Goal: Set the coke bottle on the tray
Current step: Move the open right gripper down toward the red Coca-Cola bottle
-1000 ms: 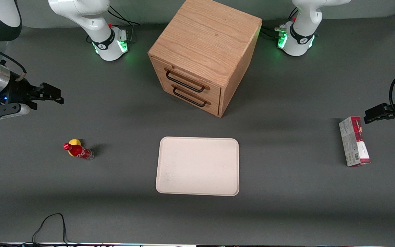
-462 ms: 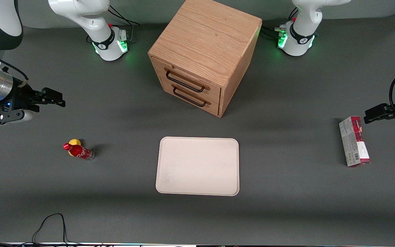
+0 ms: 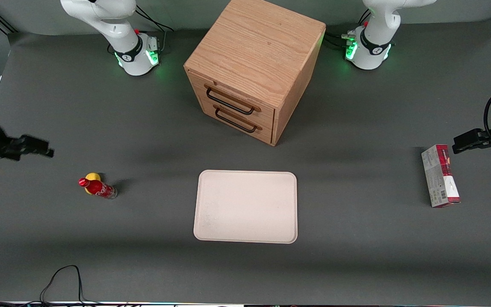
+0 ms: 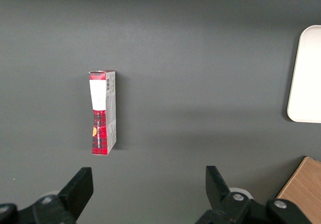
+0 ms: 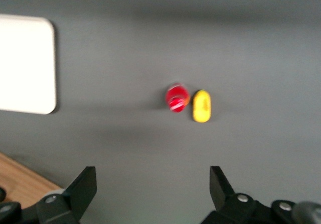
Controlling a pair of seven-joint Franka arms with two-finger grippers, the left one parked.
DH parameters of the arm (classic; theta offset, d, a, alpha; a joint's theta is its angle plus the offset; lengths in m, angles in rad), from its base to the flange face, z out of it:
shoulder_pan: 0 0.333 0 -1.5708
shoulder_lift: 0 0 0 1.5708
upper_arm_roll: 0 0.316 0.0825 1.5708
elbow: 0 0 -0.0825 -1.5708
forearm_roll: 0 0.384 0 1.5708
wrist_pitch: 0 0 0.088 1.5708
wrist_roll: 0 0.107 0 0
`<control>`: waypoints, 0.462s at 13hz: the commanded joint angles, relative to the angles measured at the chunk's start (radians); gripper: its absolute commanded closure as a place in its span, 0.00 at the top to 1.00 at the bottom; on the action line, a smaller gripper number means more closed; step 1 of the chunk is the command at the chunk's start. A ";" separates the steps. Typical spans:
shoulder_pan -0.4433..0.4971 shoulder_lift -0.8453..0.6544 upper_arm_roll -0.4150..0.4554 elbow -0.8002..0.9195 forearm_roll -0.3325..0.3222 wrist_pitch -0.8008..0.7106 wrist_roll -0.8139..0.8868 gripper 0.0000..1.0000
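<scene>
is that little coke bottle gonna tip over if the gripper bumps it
Probably. The coke bottle stands upright, tall for its narrow base, so a nudge near the cap could topple it, and being round it may then roll. The yellow object close beside it might get knocked too. The gripper hangs open above, touching nothing.

Dark grey table (image 3: pixel 356 256) is carrying a wooden two-drawer cabinet (image 3: pixel 254 68) and cream tray (image 3: pixel 245 207). Coke bottle (image 3: pixel 97 188) is standing upright toward the working arm's end, close beside a yellow lemon-like object (image 3: pixel 92 176). Red-and-grey carton (image 3: pixel 440 175) is lying toward the parked arm's end. The gripper (image 3: pixel 36 149) is hovering open above the table.
</scene>
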 commanded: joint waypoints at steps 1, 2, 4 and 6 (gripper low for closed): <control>-0.025 0.214 0.004 0.305 -0.036 -0.091 -0.044 1.00; -0.025 0.220 0.002 0.313 -0.037 -0.090 -0.045 1.00; -0.025 0.223 0.002 0.310 -0.058 -0.087 -0.059 1.00; -0.022 0.223 0.002 0.263 -0.071 -0.074 -0.062 1.00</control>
